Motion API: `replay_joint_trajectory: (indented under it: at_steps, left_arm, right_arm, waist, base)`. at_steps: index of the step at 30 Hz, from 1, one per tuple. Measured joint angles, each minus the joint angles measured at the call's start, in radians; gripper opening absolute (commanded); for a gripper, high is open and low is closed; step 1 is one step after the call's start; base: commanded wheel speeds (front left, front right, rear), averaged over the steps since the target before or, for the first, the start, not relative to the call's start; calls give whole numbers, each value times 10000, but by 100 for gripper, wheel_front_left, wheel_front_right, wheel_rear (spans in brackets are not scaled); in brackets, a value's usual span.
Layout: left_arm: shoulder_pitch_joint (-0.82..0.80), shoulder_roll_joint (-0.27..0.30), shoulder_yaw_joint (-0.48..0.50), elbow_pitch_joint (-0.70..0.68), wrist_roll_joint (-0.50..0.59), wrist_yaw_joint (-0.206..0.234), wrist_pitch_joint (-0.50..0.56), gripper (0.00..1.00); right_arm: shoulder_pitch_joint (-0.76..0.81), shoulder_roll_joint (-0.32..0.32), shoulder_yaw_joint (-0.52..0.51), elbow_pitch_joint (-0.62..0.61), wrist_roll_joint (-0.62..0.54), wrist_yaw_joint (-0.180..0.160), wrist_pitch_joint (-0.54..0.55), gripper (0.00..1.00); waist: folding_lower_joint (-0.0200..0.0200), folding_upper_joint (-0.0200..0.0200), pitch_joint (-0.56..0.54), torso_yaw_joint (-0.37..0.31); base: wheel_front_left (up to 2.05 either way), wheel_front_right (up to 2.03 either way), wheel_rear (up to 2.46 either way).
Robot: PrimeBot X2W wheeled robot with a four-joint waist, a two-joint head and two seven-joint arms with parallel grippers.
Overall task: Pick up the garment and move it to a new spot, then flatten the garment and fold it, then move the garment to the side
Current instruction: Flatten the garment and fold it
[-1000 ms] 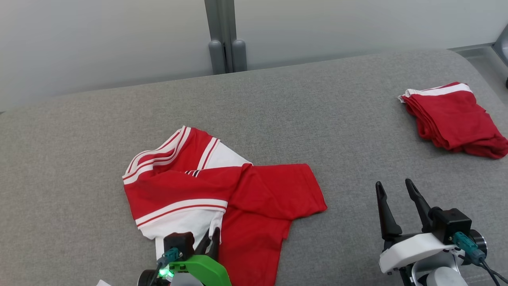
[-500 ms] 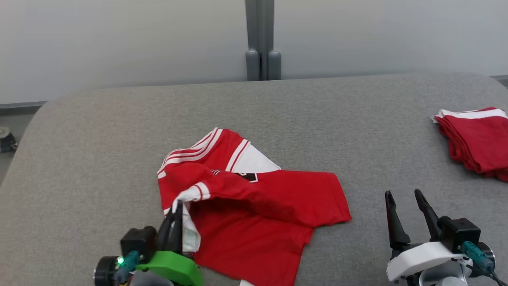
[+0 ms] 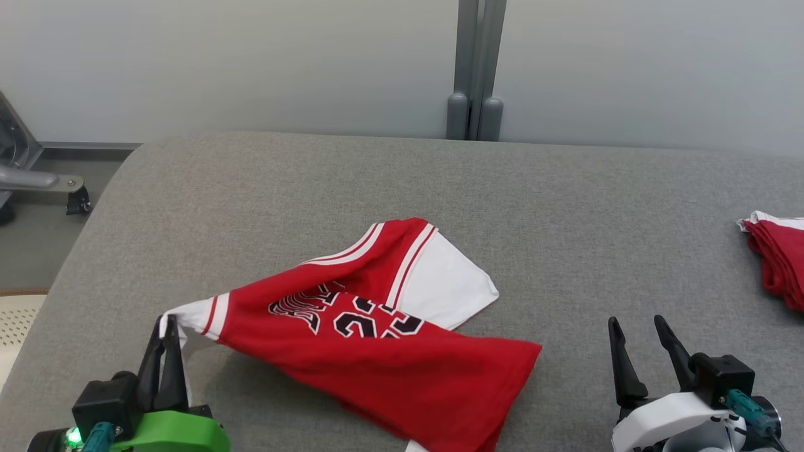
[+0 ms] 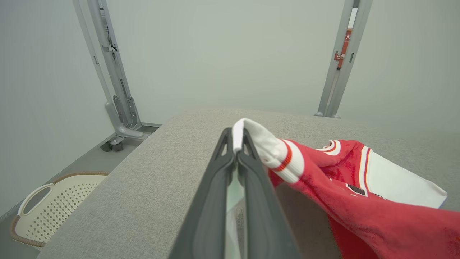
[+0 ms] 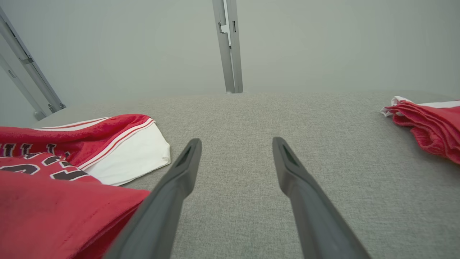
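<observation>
Garment (image 3: 377, 351) pinched by its hem near the bench's (image 3: 565, 207) left edge
Left gripper (image 3: 166, 329) clamps cloth, right gripper (image 3: 635, 320) spread; lift clear before carrying.

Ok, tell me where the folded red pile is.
The folded red pile lies at the head view's far right edge on the grey surface, beyond the right gripper, apart from the jersey.

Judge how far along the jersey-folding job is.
Done: the grasp; the left hand is shut on the jersey at a white-trimmed corner. In hand: the move, that corner raised, the rest lying on the grey padded surface. Left: flattening, folding, setting aside; the right hand is open.
</observation>
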Motion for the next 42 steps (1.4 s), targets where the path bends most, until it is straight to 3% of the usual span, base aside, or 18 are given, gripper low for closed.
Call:
replay_joint_trajectory:
  at_steps: [3, 6, 14, 15, 16, 17, 18, 25, 40, 41, 42]
  left_arm:
    - [241, 198, 48, -209, 127, 240, 263, 0]
    - [460, 98, -192, -121, 35, 213, 451, 0]
    - [534, -660, -662, 1735, -474, -322, 322, 0]
    - [528, -750, -702, 1994, -516, -399, 276, 11]
    - [515, -849, -750, 2238, -541, -456, 234, 34]
    - [491, -936, -800, 2462, -575, -500, 159, 83]
    - [466, -991, -826, 2592, -575, -556, 100, 100]
    - [-35, -1360, -874, 2694, -589, -846, -368, 100]
    - [-403, -1480, -986, 2121, -332, -861, -552, 100]
    - [-407, -1492, -991, 2128, -332, -861, -575, 100]
    - [-423, -1505, -993, 2134, -330, -861, -579, 100]
  right_arm:
    - [1, -2, 54, 125, -38, 0, 0, 100]
    - [0, -2, 128, 238, -40, 0, 0, 100]
    - [-58, -6, 535, 656, -36, 0, 0, 100]
    - [-66, -6, 635, 734, -36, 0, 0, 100]
    - [-69, -8, 744, 846, -36, 0, 2, 100]
    - [-81, -2, 857, 947, -35, 0, 25, 100]
    - [-108, -2, 957, 1032, -27, 0, 77, 100]
    - [-290, -2, 1839, 1615, 119, 0, 719, 100]
    - [-1552, 0, 3417, 3906, 815, 0, 1705, 100]
    - [-1634, -2, 3519, 4004, 884, 0, 1749, 89]
    - [-1741, -2, 3624, 4111, 947, -2, 1764, 36]
  waist:
    - [0, 0, -24, -7]
    - [0, 0, -25, -30]
    - [0, 0, -17, -148]
    - [0, 0, -12, -165]
    - [0, 0, -7, -176]
    - [0, 0, -2, -181]
    - [0, 0, -1, -179]
    - [0, 0, 27, -26]
    - [0, 0, 152, 564]
    - [0, 0, 164, 588]
    - [0, 0, 182, 612]
  base:
    - [0, 0, 0]
    - [0, 0, 0]
    - [0, 0, 0]
    - [0, 0, 0]
    - [0, 0, 0]
    - [0, 0, 0]
    - [0, 0, 0]
    - [0, 0, 0]
    - [0, 0, 0]
    - [0, 0, 0]
    - [0, 0, 0]
